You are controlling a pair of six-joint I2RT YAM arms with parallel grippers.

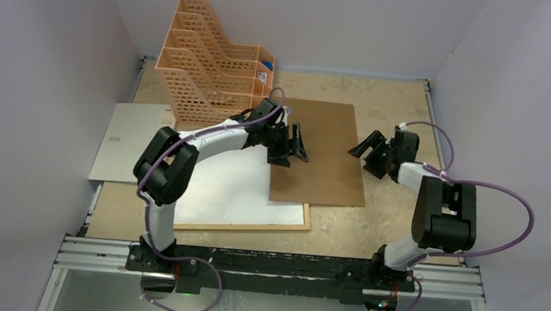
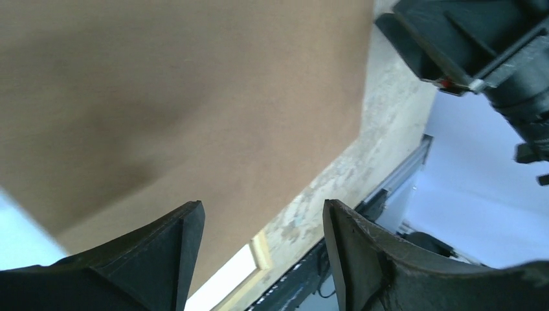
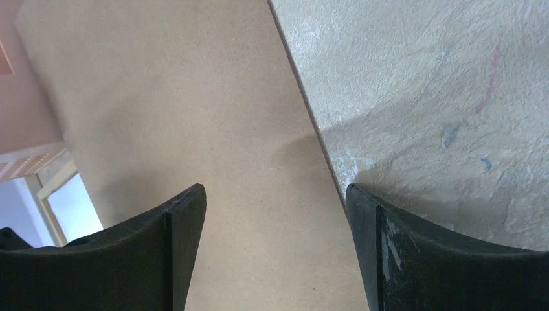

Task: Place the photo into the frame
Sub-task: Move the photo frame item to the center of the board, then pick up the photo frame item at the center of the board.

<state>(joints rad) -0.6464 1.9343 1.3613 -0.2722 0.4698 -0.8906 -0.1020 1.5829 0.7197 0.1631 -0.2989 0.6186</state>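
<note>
- Hovering over the left edge of the brown board [image 1: 323, 167], the left hand [image 1: 289, 148] is wide open, holding nothing
- The right hand [image 1: 371, 152], by the board's right edge, is open and empty
- The frame [image 1: 252, 226] lies lower middle, partly under the board

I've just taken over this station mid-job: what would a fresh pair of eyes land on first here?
The brown board lies mid-table, its near left corner overlapping the light-wood frame. The left gripper hangs over its left edge and the right gripper sits by its right edge, both with jaws open. An orange file organizer stands at the far left.
</note>
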